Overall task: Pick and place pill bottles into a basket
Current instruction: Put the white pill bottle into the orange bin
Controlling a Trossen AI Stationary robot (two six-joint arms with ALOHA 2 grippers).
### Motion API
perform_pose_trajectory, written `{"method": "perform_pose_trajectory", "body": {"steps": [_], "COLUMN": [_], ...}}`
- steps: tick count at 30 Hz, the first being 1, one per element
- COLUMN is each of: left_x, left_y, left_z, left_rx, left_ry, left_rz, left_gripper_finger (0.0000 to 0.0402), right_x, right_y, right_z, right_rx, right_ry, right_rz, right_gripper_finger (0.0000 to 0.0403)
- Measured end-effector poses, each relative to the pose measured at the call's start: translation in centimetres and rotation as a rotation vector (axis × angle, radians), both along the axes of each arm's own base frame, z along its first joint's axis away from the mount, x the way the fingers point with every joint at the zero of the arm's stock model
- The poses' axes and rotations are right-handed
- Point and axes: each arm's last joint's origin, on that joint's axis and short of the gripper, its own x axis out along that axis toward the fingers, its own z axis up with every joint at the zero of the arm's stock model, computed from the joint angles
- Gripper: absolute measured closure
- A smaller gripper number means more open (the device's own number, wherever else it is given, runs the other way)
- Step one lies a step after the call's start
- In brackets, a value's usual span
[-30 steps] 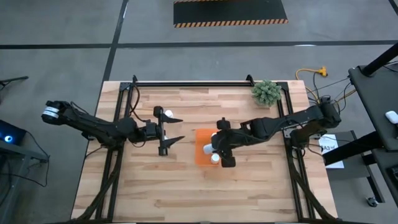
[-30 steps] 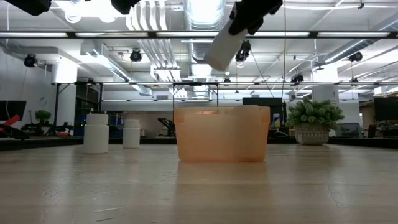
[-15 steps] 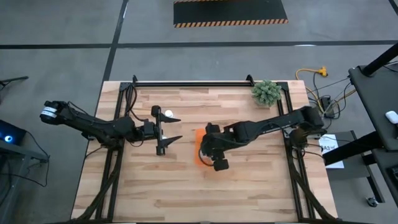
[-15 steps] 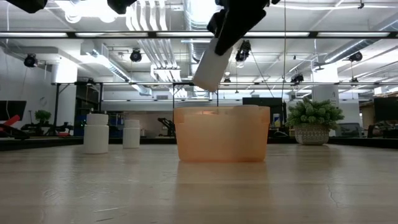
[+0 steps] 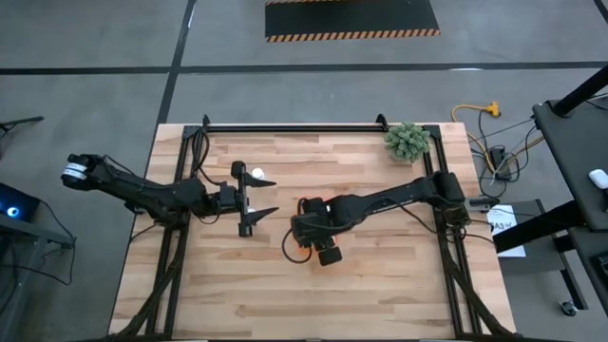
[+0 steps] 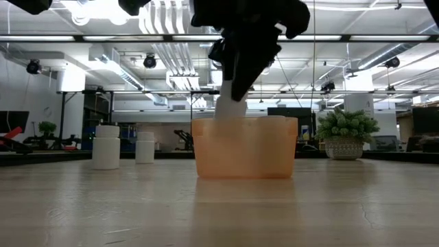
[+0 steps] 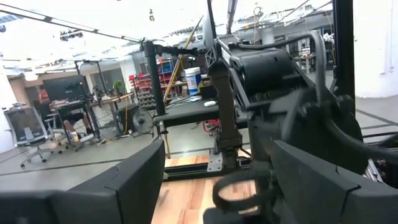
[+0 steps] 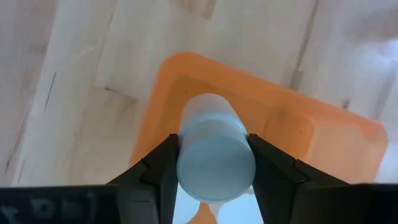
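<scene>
The right pincer [image 8: 211, 165] is clenched on a white pill bottle [image 8: 214, 155], its two dark fingers [image 8: 160, 168] pressed against the bottle's sides, and it holds that bottle directly over the left end of the orange basket [image 8: 283, 121]. From above, the right arm reaches in from the right side of the wooden surface [image 5: 380, 285] and its pincer [image 5: 306, 237] covers most of the basket [image 5: 298, 239], which sits near the middle of the surface with only slivers of orange showing around the arm. At table height the held bottle [image 6: 230, 110] hangs tilted, its lower end dipping at or just inside the rim of the basket [image 6: 245, 151]; whether it touches the floor of the basket cannot be told. The top of another bottle [image 6: 274, 119] shows above the rim at the basket's right end. The left pincer [image 5: 256, 197] is released, its fingers spread wide, and it waits above the surface left of the basket. A loose bottle [image 5: 256, 175] stands just beside its far finger. In the low view two bottles stand upright on the surface well left of the basket, a nearer one [image 6: 106, 147] and a farther one [image 6: 145, 147]. A small green plant [image 5: 407, 141] sits at the far right corner of the surface.
</scene>
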Motion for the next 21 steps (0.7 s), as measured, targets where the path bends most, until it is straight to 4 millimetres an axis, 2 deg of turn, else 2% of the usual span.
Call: {"method": "perform_pose_trajectory", "body": {"steps": [6, 21], "left_x": [0.0, 0.0], "left_y": [0.0, 0.0], "left_z": [0.0, 0.0], "left_rx": [0.000, 0.000], "left_ry": [0.000, 0.000], "left_rz": [-0.001, 0.000], "left_gripper_finger": [0.0127, 0.0127], "right_x": [0.8, 0.8], "right_y": [0.1, -0.1], "right_z": [-1.3, -1.8], "right_rx": [0.005, 0.026], "right_ry": [0.025, 0.035], "right_rz": [0.017, 0.036], "right_gripper_finger": [0.0256, 0.0256]}}
